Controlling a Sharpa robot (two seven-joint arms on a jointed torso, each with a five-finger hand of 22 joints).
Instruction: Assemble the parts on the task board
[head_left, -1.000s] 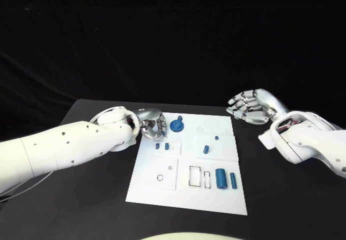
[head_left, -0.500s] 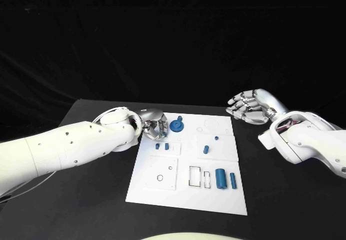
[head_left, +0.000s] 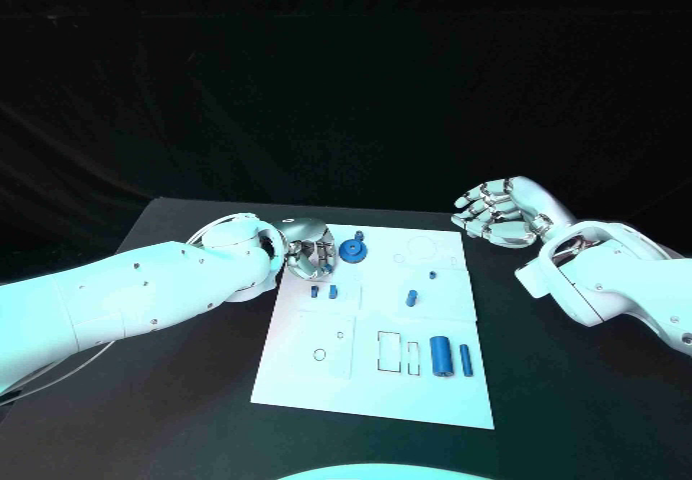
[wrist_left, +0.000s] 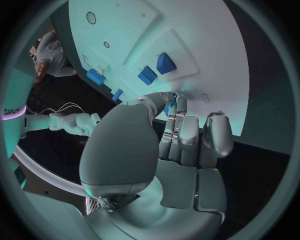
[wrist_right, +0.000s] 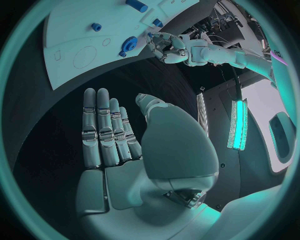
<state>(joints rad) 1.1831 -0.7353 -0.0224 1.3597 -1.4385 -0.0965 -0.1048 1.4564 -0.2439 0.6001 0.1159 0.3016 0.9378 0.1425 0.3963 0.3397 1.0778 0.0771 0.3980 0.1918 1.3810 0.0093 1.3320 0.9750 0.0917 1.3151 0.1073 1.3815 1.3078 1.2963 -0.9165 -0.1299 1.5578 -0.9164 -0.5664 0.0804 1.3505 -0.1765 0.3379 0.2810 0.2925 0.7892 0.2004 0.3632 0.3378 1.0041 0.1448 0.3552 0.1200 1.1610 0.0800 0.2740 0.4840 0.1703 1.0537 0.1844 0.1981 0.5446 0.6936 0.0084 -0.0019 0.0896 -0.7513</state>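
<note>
The white task board (head_left: 378, 385) lies in the middle of the table. A blue gear-like part (head_left: 355, 250) sits at its far left corner. My left hand (head_left: 306, 256) is right beside that part with its fingers curled toward it. In the left wrist view a bit of blue (wrist_left: 170, 107) shows between the thumb and the fingertips; whether they grip it is unclear. My right hand (head_left: 499, 212) hovers off the board's far right corner, and in the right wrist view its fingers (wrist_right: 100, 130) are straight and hold nothing.
Two small blue blocks (head_left: 325, 292) lie near the left hand, and a small oblong piece (head_left: 413, 297) lies mid-board. Two blue cylinders (head_left: 441, 352) (head_left: 466, 360) lie beside rectangular slots (head_left: 389, 350). Small holes (head_left: 320, 354) mark the left panel. Black table surrounds the board.
</note>
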